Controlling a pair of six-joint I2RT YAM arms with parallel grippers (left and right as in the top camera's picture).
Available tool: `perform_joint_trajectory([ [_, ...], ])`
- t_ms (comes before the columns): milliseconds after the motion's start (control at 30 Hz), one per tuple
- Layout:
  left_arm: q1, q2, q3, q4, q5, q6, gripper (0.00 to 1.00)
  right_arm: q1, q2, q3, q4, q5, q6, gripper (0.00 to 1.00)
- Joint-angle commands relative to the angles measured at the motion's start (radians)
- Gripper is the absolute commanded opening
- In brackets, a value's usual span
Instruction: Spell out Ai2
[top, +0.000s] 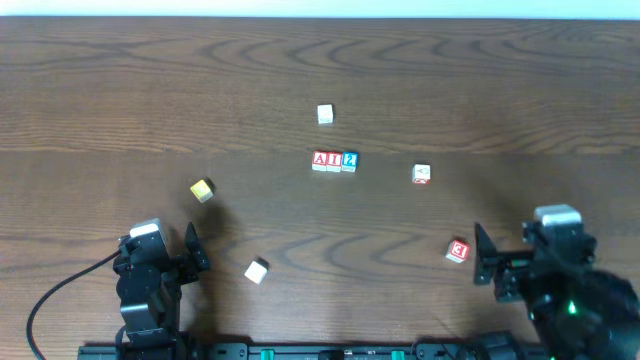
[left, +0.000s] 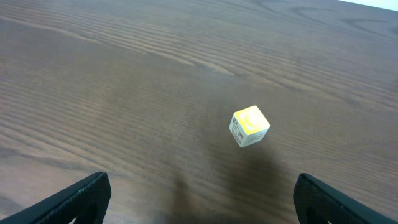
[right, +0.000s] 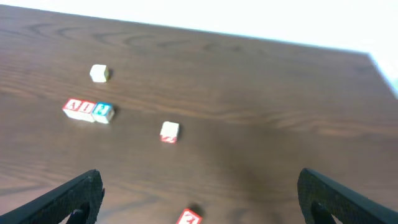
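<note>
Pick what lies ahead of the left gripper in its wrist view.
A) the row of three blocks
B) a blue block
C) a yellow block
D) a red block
C: a lone yellow block sits on the table ahead of the open left gripper, apart from both fingers.

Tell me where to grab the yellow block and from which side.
Grip the yellow block across two opposite side faces, from above, with the left gripper. It stands alone, turned diagonal to the open jaws, so rotate the wrist first.
</note>
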Motion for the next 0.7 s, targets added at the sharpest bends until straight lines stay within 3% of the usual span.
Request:
perform_joint_trajectory([
  [0, -0.004, -0.008, -0.019, -0.002, 0.011, 0.018, 0.95, -0.014, -0.107, -0.064, 0.029, -0.040, -0.117, 0.99],
  [233, -0.004, -0.008, -0.019, -0.002, 0.011, 0.018, 0.95, -0.016, -0.282, -0.269, 0.109, -0.040, -0.117, 0.99],
  [667, -0.004, -0.008, -0.019, -0.001, 0.011, 0.018, 0.95, -0.015, -0.394, -0.559, 0.201, -0.043, -0.116, 0.99],
])
